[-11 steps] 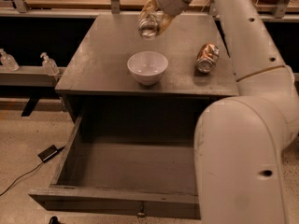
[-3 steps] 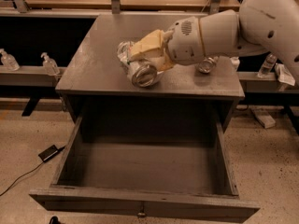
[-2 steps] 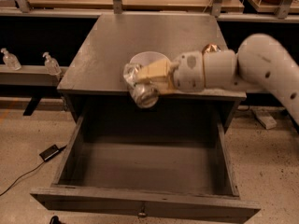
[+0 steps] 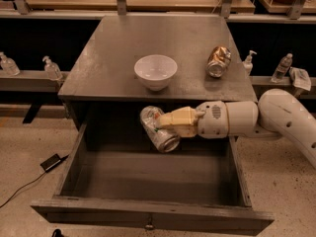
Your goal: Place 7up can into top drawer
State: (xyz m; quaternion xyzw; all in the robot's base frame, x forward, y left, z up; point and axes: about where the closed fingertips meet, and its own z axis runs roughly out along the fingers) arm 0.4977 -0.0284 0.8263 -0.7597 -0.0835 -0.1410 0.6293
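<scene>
Gripper (image 4: 169, 124) at mid-frame clamps can (image 4: 150, 119) sideways over drawer (image 4: 148, 212). Likely light, slick, crushable, so hold mid-body, gently.

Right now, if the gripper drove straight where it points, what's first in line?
The gripper, shut on the 7up can, points toward the picture's left over the open top drawer. Beyond the can, the drawer's left wall looks first in line, though it may pass above it; depth is unclear.
</scene>
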